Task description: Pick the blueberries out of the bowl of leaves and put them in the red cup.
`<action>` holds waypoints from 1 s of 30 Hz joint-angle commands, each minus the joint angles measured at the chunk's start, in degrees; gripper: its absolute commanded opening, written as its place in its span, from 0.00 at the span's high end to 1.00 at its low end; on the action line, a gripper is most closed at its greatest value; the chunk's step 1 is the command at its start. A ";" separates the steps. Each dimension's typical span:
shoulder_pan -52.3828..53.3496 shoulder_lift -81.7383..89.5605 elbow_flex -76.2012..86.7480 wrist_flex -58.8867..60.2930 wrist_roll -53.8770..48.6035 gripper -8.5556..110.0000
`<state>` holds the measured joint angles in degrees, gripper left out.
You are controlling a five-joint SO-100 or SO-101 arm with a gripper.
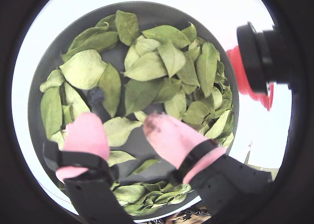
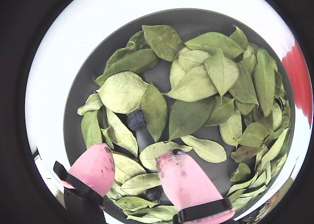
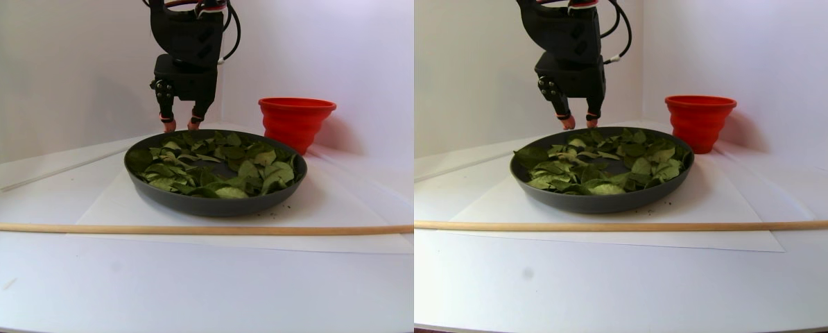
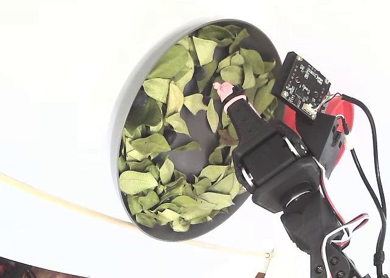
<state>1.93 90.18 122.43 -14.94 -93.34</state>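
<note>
— Where's your berry?
— A small dark blue-black blueberry (image 2: 136, 119) lies left of centre in a wrist view, hemmed by curled green leaves (image 2: 196, 84) in the wide dark grey bowl (image 2: 88, 86).
— And your gripper (image 2: 133, 162)?
— Pink-tipped jaws nearly closed, empty, low in frame. The ribbed red cup (image 3: 296, 121) stands just beside the bowl.

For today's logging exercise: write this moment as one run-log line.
gripper: nearly closed, empty, above bowl | blueberry: visible among leaves | red cup: beside bowl
</note>
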 commanded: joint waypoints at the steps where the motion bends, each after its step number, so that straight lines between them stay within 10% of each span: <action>1: -0.62 0.35 -0.26 -1.93 -0.18 0.79; 30: -1.05 -8.79 -5.19 -8.35 1.85 0.79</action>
<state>1.05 80.33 119.53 -21.97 -92.20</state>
